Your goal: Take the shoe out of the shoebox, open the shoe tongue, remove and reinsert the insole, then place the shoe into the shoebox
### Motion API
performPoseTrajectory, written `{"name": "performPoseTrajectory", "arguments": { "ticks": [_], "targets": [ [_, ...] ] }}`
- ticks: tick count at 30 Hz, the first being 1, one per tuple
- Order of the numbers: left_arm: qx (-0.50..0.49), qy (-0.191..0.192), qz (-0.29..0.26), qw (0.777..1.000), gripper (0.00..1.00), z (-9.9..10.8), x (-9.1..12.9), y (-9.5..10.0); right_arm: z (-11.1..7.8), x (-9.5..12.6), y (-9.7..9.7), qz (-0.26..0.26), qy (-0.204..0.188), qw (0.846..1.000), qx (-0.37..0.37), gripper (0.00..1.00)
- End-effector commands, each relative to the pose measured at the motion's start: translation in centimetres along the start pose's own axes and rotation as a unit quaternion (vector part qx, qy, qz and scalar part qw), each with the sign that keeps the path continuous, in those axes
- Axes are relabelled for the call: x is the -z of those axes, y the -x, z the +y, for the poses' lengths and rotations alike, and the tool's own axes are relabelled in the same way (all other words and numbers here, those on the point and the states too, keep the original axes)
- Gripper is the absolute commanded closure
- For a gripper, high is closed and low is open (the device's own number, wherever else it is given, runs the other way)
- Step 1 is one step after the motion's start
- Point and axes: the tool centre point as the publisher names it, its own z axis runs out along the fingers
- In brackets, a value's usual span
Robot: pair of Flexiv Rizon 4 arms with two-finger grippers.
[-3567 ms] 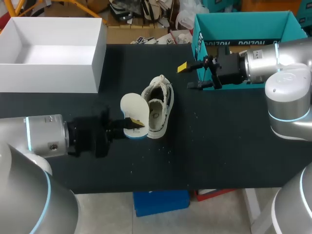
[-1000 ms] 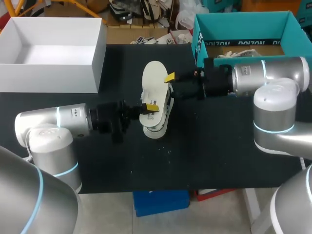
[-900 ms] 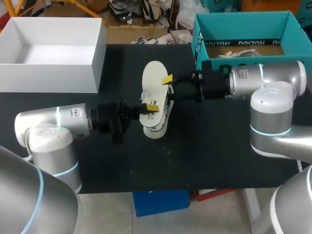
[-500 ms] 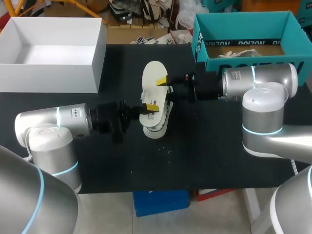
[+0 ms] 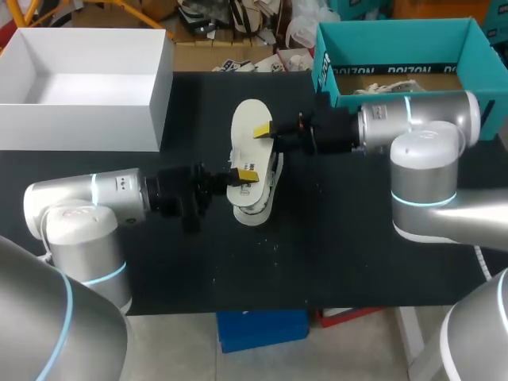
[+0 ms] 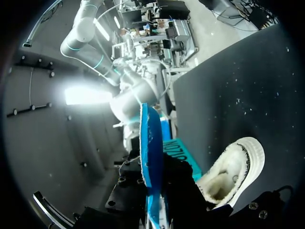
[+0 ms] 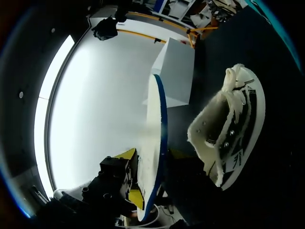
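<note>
The teal shoebox [image 5: 397, 38] stands at the far right of the table [image 5: 357, 238]. The shoe [image 5: 258, 208] lies outside it, mid-table. The insole [image 5: 248, 119] is out, held over the shoe, pinched by my left gripper [image 5: 242, 175]. My right gripper [image 5: 266, 132] straddles it, but I cannot tell whether it grips. Reinserting and reboxing remain.

Left arm low and level, left gripper [image 5: 240, 176] clamped on the insole [image 5: 248, 119]; right arm stretched level, right gripper [image 5: 266, 133] just opposite.

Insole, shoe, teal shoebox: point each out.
insole [image 5: 248, 131], head view, its white upper face.
shoe [image 7: 228, 136], right wrist view, side of its upper.
teal shoebox [image 5: 397, 44], head view, inner far wall.
</note>
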Motion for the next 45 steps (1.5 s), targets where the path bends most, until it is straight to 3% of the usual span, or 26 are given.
{"name": "performPoseTrajectory", "arguments": {
  "ticks": [1,13,14,15,17,18,23,29,35,45],
  "targets": [
    [-0.002,0.003,0.001,1.0,1.0,-0.1,-0.1,0.0,0.3,-0.4,0.2,-0.001,-0.007,1.0,-0.001,1.0],
    [-0.002,0.003,0.001,1.0,1.0,-0.1,-0.1,0.0,0.0,-0.9,0.4,-0.005,-0.021,1.0,-0.009,1.0],
    [0.006,0.015,0.035,0.999,0.46,0.0,-0.1,0.2,0.0,-0.9,0.4,-0.005,-0.021,1.0,-0.009,1.0],
    [0.001,0.031,0.076,0.997,0.0,0.0,0.0,0.4,0.0,-0.9,0.4,-0.005,-0.021,1.0,-0.009,1.0],
    [0.007,0.05,0.126,0.991,0.0,-0.1,0.4,1.2,0.0,-0.9,0.4,-0.005,-0.021,1.0,-0.009,1.0],
    [0.006,0.056,0.178,0.982,0.0,-0.2,0.7,1.7,0.0,-0.9,0.4,-0.005,-0.021,1.0,-0.009,1.0],
    [0.022,0.094,0.294,0.951,0.0,-1.0,3.0,4.0,0.0,-0.9,0.4,-0.005,-0.021,1.0,-0.009,1.0],
    [0.026,0.101,0.417,0.903,0.0,-1.9,5.2,5.7,0.0,-0.9,0.4,-0.005,-0.021,1.0,-0.009,1.0],
    [0.014,0.143,0.476,0.867,0.0,-1.6,5.9,7.5,0.0,-0.9,0.4,-0.005,-0.021,1.0,-0.009,1.0],
    [0.019,0.144,0.476,0.867,0.0,-1.4,5.6,8.3,0.0,-0.9,0.4,-0.005,-0.021,1.0,-0.009,1.0]
  ]
}}
